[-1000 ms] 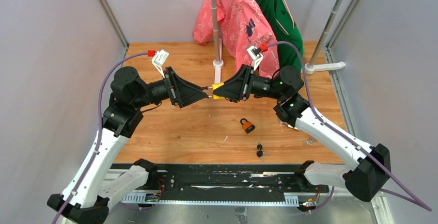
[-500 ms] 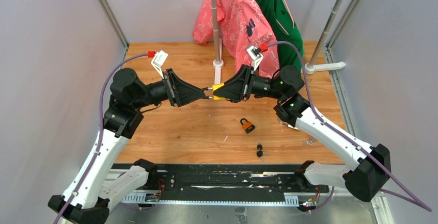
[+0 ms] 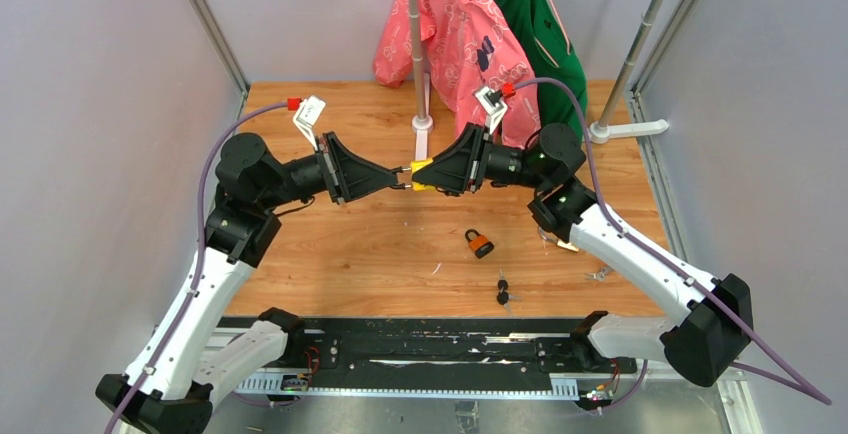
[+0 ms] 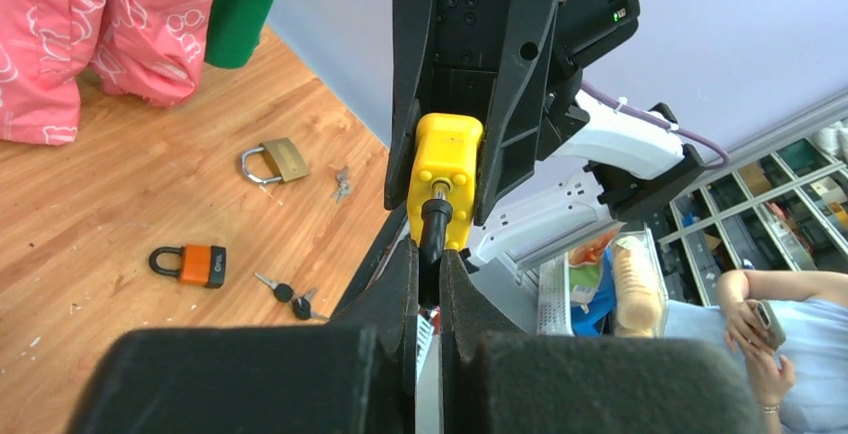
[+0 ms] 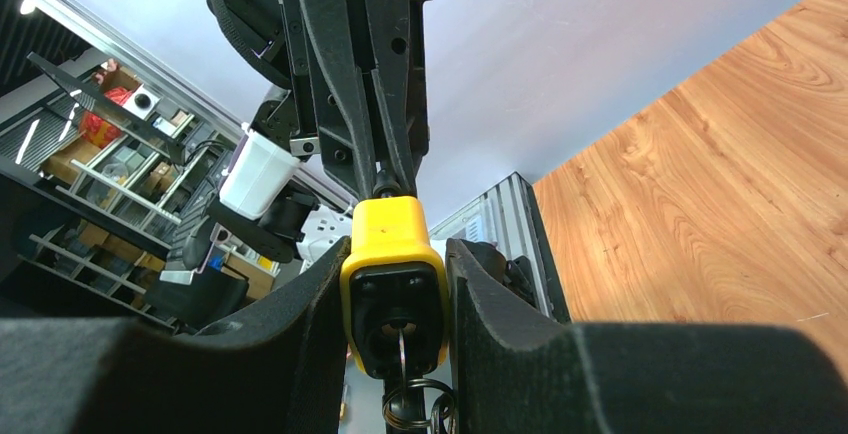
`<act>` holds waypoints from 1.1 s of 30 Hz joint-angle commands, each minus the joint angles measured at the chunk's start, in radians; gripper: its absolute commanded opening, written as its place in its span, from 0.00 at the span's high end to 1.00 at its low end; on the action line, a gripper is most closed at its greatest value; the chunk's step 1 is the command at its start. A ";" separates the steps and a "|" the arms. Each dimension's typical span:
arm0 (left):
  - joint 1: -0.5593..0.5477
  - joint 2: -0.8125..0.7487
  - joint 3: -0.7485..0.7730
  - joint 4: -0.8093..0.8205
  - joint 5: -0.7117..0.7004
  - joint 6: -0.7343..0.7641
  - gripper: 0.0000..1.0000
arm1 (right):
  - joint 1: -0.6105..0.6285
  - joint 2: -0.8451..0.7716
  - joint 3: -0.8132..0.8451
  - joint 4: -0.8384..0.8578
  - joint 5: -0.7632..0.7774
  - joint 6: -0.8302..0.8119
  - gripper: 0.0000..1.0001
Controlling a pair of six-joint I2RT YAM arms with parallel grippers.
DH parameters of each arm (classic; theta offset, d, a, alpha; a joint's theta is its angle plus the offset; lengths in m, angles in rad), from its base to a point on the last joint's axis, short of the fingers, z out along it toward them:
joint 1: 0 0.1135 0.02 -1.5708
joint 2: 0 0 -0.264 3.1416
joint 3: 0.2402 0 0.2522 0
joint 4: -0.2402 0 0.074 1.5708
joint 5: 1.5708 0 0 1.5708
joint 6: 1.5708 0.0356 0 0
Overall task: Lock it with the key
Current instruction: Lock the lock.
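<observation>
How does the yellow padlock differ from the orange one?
The yellow padlock is clamped in mid-air by the right gripper, with a key in it and its shackle held by the left gripper; the orange padlock lies flat on the table, untouched and keyless. Both have coloured bodies.

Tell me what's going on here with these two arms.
Both arms hold one yellow padlock in the air between them. The right gripper is clamped on its body; the left gripper pinches a black part sticking out of the end facing it. A key on a ring hangs from the opposite end. An orange padlock and loose keys lie on the table, untouched.
</observation>
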 commanded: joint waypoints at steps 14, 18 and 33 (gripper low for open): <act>-0.010 -0.011 -0.026 0.258 0.132 0.169 1.00 | 0.019 -0.089 -0.008 0.126 -0.128 -0.396 1.00; -0.010 0.009 -0.021 0.258 0.151 0.184 1.00 | 0.019 -0.090 0.011 0.048 -0.172 -0.489 1.00; -0.104 0.043 -0.039 0.260 0.051 0.196 1.00 | 0.083 -0.006 0.060 0.074 -0.150 -0.404 1.00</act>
